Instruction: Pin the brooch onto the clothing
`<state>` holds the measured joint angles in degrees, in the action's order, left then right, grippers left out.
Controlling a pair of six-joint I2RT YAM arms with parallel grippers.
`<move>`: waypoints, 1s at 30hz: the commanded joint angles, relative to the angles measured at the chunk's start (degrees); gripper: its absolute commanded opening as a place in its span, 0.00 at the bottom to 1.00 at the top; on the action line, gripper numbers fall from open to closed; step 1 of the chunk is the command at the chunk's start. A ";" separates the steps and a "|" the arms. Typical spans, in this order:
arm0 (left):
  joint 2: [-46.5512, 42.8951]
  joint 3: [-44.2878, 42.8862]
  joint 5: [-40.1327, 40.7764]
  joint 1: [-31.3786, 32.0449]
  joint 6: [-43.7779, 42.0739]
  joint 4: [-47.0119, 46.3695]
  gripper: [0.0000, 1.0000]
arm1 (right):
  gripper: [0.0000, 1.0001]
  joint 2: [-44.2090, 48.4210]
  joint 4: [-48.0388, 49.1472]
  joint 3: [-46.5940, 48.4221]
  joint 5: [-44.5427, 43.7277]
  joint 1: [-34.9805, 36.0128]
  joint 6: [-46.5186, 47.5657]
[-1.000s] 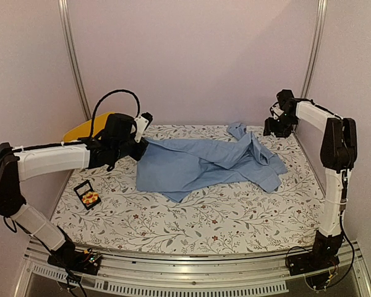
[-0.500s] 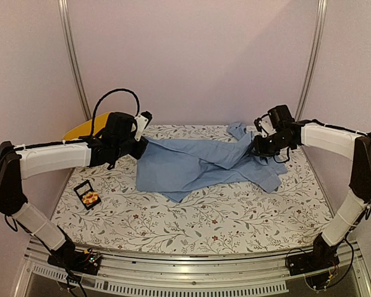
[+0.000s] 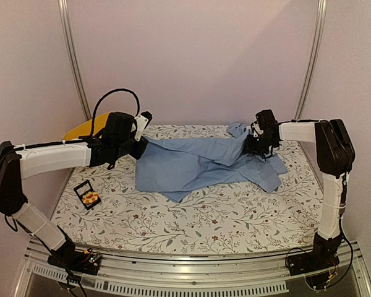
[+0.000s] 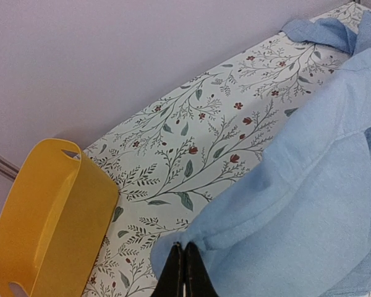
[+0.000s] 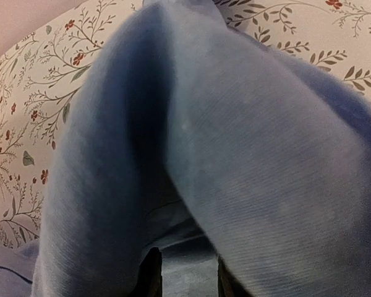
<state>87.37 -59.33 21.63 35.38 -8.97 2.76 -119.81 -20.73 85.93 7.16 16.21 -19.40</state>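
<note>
The clothing (image 3: 198, 164), a light blue shirt, lies crumpled across the back of the flowered table (image 3: 235, 223). My left gripper (image 3: 143, 143) is at its left end. In the left wrist view the left gripper (image 4: 184, 250) is shut, pinching a bunched corner of the clothing (image 4: 309, 185). My right gripper (image 3: 256, 147) is down on the shirt's right end near the collar. In the right wrist view the right gripper (image 5: 187, 278) has its jaws part closed, with folds of the clothing (image 5: 266, 154) filling the gap. The brooch (image 3: 91, 198), orange-yellow, sits in a small black box (image 3: 83, 188) at the left.
A yellow plastic basin (image 3: 79, 130) stands at the back left behind my left arm and shows in the left wrist view (image 4: 43, 216). Pale walls and metal posts close in the table on three sides.
My right arm swung in from the right wall down onto the shirt's right end, and its jaws closed part-way into the cloth. The left arm, shirt and brooch box stayed put.
</note>
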 commanded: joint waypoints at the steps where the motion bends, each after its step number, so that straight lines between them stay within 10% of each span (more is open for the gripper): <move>1: 0.25 -0.87 -0.24 -0.62 -0.93 -0.22 0.00 | 0.33 -2.88 2.05 2.38 -4.66 -0.85 -1.27; 11: 0.96 -1.29 -0.53 -0.74 -1.50 -0.28 0.00 | 0.33 -6.58 3.89 3.54 3.34 -0.75 -2.91; 18: 1.47 -2.43 -1.71 -2.08 -0.15 -0.30 0.00 | 0.00 -6.90 3.57 6.69 7.26 -2.47 -2.00; 30: 14.52 -38.61 6.10 -8.87 -13.42 -6.03 0.00 | 0.00 -0.41 -2.69 48.40 12.66 -8.63 1.90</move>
<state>99.59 -86.26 23.24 27.55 -14.41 2.35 -126.96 -24.32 126.76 17.76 9.30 -19.03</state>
